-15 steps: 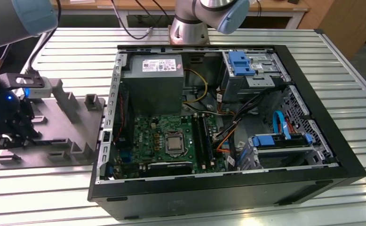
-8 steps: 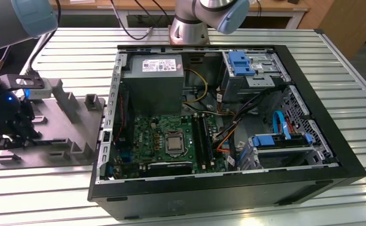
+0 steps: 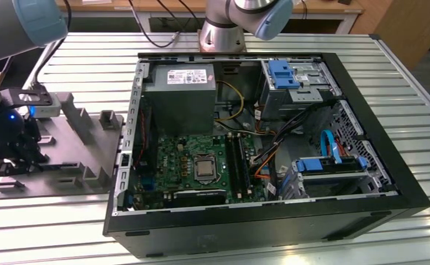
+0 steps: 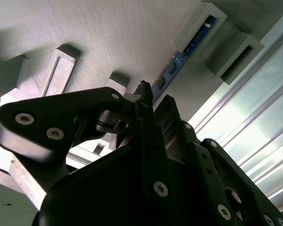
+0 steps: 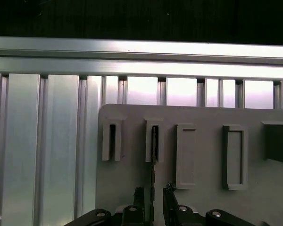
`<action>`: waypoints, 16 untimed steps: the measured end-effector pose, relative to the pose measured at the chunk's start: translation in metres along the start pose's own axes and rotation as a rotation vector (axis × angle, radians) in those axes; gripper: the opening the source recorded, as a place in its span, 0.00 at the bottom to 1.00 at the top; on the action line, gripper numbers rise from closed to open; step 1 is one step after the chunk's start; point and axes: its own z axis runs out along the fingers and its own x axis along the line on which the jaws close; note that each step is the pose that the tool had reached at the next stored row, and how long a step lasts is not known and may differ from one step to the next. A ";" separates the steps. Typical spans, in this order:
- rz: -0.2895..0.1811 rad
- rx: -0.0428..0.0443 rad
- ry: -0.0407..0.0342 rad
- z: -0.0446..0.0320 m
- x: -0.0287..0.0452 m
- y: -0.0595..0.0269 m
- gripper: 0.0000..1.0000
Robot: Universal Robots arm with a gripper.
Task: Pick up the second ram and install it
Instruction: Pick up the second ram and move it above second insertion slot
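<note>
The second ram (image 5: 153, 141) stands on edge in a slot of the grey holder (image 5: 203, 117), seen as a thin dark strip. In the second wrist view the ram (image 4: 181, 59) shows dark blue with small chips. My gripper (image 5: 153, 194) hangs over the stick's near end with one finger on each side, and a small gap shows between each finger (image 5: 139, 195) and the stick. In the exterior view my gripper (image 3: 12, 161) is low over the grey holder (image 3: 75, 165), at the exterior view's left.
An open black computer case (image 3: 347, 215) lies on the slatted metal table (image 3: 421, 110), at the holder's right in the exterior view. Inside are the green motherboard (image 3: 178, 160) with long black slots (image 3: 237, 160), a grey power supply (image 3: 178, 94) and loose cables.
</note>
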 end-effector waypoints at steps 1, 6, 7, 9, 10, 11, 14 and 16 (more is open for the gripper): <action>0.000 -0.0001 0.0000 0.0003 0.0000 0.0000 0.30; 0.000 0.0000 0.0000 0.0020 -0.0002 0.0001 0.30; 0.000 0.0000 0.0000 0.0021 -0.0002 0.0001 0.30; 0.000 0.0001 -0.0001 0.0022 -0.0002 0.0000 0.30; 0.000 0.0001 -0.0001 0.0023 -0.0002 0.0000 0.30; 0.000 0.0001 -0.0001 0.0023 -0.0002 0.0000 0.30; 0.000 0.0001 0.0000 0.0023 -0.0002 0.0000 0.30; 0.000 0.0001 -0.0001 0.0024 -0.0002 0.0000 0.28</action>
